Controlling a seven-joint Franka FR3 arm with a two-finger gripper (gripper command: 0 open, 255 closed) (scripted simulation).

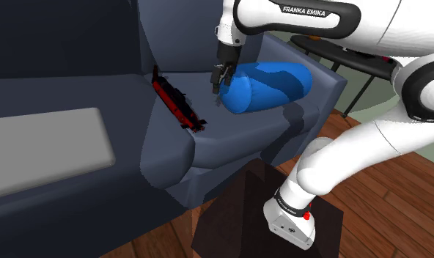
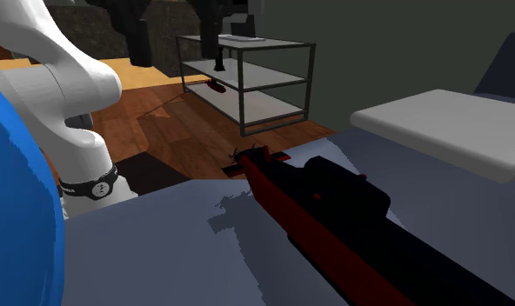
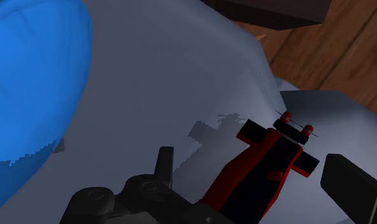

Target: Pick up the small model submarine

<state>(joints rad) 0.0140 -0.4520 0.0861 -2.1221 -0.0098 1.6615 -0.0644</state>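
The small model submarine [image 1: 177, 102] is red and black and lies on the dark blue sofa's seat. In the second exterior view the submarine [image 2: 325, 209] stretches away with its red tail fins toward the floor. My black gripper [image 1: 219, 80] hangs above the sofa seat, to the shoulder view's right of the submarine and close to a blue bolster [image 1: 270, 86]. In the wrist view the gripper [image 3: 251, 164] is open; the submarine [image 3: 263, 172] lies below the gap between the fingers [image 3: 353, 184], untouched.
The blue bolster [image 3: 28, 83] rests close beside the gripper. A light grey cushion [image 1: 39, 146] lies on the sofa seat. My dark stand [image 1: 259, 212] sits on the wood floor. A metal shelf unit [image 2: 247, 78] stands farther off.
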